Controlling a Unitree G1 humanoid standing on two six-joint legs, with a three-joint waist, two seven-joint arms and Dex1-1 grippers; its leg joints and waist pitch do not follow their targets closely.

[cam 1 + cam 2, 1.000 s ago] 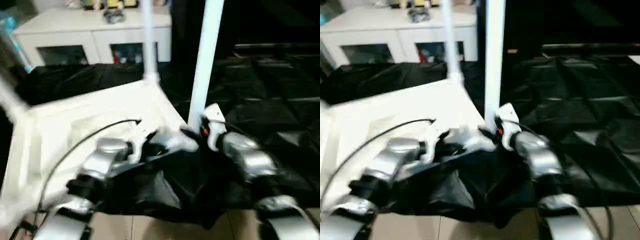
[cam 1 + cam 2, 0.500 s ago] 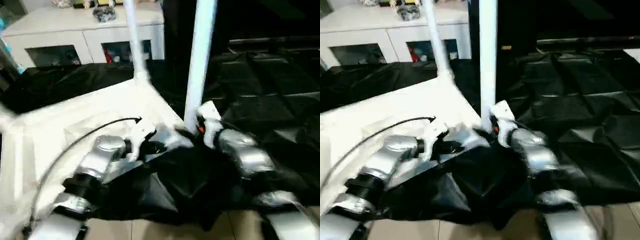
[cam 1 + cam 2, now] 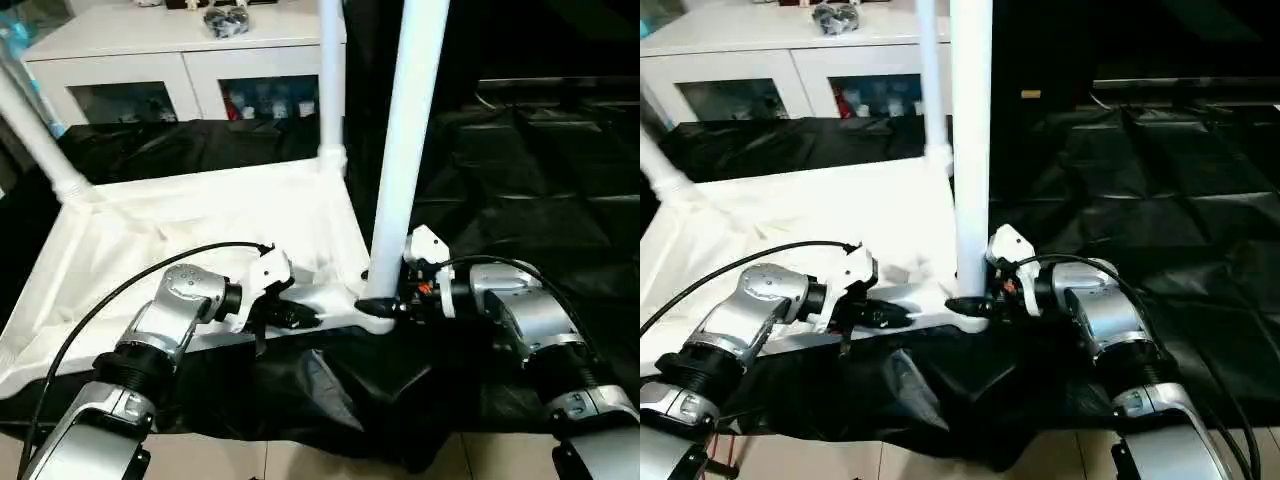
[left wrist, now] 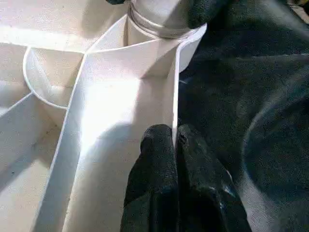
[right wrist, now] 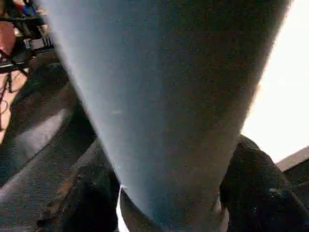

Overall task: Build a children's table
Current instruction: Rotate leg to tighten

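Observation:
The children's table top (image 3: 200, 230) lies upside down, white and ribbed, on the black-draped work table. Three white legs stand in its corner sockets: a thick near one (image 3: 410, 130), one at the back right (image 3: 331, 80) and a leaning one at the back left (image 3: 35, 135). My left gripper (image 3: 305, 316) is shut on the top's front rim; the thin wall sits between its black fingers (image 4: 154, 159). Just above the front right socket, my right gripper (image 3: 385, 307) is shut around the near leg's base, one finger (image 5: 91, 193) on each side of the tube.
A white glass-door cabinet (image 3: 180, 60) stands behind the work table. Crumpled black cloth (image 3: 520, 180) covers the table to the right and hangs over its front edge. Light floor (image 3: 300, 465) shows below. A black cable (image 3: 130, 290) arcs over my left forearm.
The whole picture has shifted and steadied, so the camera moved. Both grippers stay at the front right corner, the left on the rim and the right at the near leg's base.

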